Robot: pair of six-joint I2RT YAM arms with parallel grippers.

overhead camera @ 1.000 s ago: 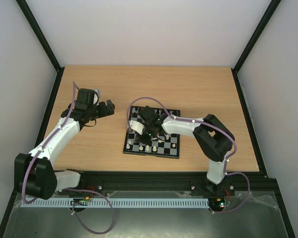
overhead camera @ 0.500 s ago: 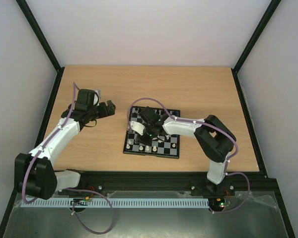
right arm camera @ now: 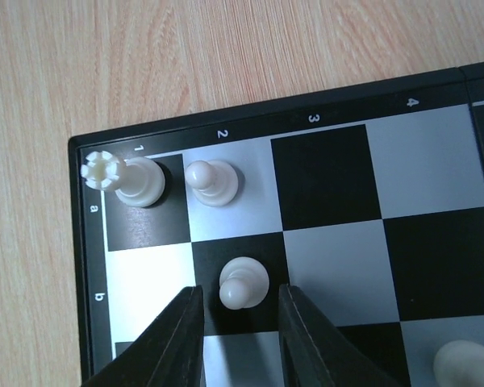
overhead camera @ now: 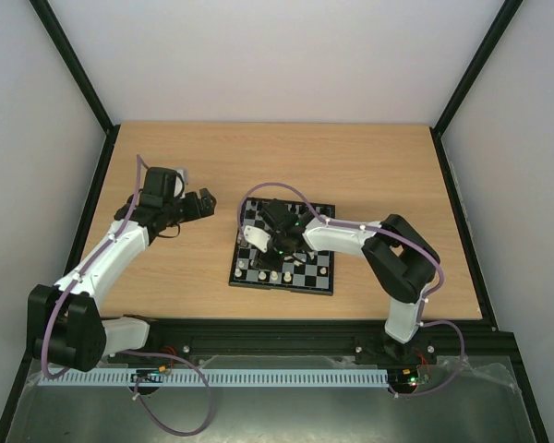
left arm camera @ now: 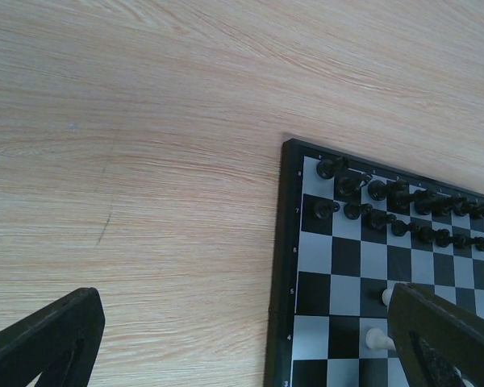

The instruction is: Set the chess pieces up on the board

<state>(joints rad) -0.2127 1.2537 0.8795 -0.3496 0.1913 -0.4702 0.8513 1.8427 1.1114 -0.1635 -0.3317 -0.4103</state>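
Note:
The board (overhead camera: 282, 285) lies mid-table, with its rim also in the left wrist view (left arm camera: 284, 242) and the right wrist view (right arm camera: 226, 121). My right gripper (overhead camera: 266, 242) hangs low over the board's near-left corner. It is open (right arm camera: 240, 305), and a cream-white pawn (right arm camera: 244, 282) stands on a black square between its fingers, with a gap on each side. A white rook (right arm camera: 137, 179) and another white pawn (right arm camera: 212, 181) stand in the corner beyond it. My left gripper (overhead camera: 203, 203) is open and empty (left arm camera: 242, 310) over bare table left of the board. Black pieces (left arm camera: 387, 210) fill two rows.
Two white pieces (left arm camera: 377, 339) stand on the board by my left gripper's right finger. Another white piece (right arm camera: 468, 363) sits at the lower right of the right wrist view. Black frame rails (overhead camera: 92, 212) border the wooden table.

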